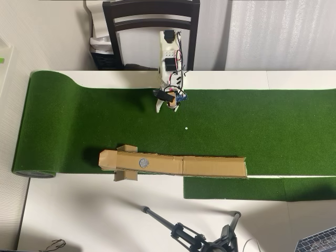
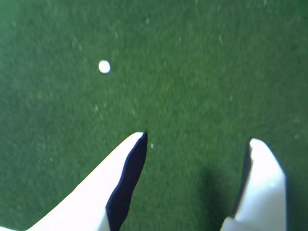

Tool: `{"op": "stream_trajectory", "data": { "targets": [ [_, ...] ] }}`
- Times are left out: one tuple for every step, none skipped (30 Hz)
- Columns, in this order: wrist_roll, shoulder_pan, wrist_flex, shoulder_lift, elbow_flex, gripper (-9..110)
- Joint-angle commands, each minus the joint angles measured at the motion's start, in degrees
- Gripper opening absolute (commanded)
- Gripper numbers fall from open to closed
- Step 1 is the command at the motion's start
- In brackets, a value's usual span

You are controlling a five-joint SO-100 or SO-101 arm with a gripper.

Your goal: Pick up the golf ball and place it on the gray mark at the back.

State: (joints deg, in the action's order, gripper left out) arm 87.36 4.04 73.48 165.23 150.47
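Your gripper (image 2: 197,139) is hanging over bare green turf (image 1: 262,126) in the wrist view, its two white fingers (image 2: 120,178) spread wide apart with nothing but grass between them. Up and to the left of those fingers sits only a tiny white dot (image 2: 104,67), flat on the turf. From overhead, that same dot (image 1: 186,128) lies just past the arm (image 1: 170,58), which reaches down from the far edge of the desk (image 1: 105,220) beside a dark chair (image 1: 152,16). The golf ball does not show in either view, so I cannot tell you where it is. The gray mark (image 1: 144,163) lies on the long cardboard strip (image 1: 210,166) across the near side of the turf, well apart from your gripper (image 1: 167,105). A tripod (image 1: 199,239) stands at the bottom edge.
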Motion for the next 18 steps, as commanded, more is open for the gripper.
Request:
{"op": "stream_trajectory", "data": {
  "targets": [
    [0.2,-0.4,3.1,7.7,1.0,33],
    [0.3,-0.4,4.7,10.2,1.8,33],
    [0.4,-0.4,6.2,12.2,2.7,33],
    [0.4,-0.4,7.5,14.2,3.7,33],
    [0.4,-0.4,8.7,16.5,4.7,33],
    [0.4,-0.4,9.8,18.9,5.6,33],
    [0.4,-0.4,10.7,21.4,6.7,33],
    [0.4,-0.4,11.0,23.9,7.6,33],
    [0.4,-0.4,11.2,26.5,8.5,33],
    [0.4,-0.4,11.2,28.7,9.4,33],
    [0.2,-0.5,11.2,30.8,9.9,33],
    [0.3,-0.8,11.1,31.7,10.0,33],
    [-0.1,-1.7,10.5,32.5,10.4,33],
    [-0.1,-2.8,10.1,32.3,10.6,33],
    [-0.2,-3.9,9.1,31.9,10.7,33],
    [-0.3,-4.7,7.4,31.7,11.1,33],
    [-0.4,-5.5,5.0,31.6,11.6,33],
    [-0.4,-6.5,2.3,31.6,12.0,33]
  ]
}}
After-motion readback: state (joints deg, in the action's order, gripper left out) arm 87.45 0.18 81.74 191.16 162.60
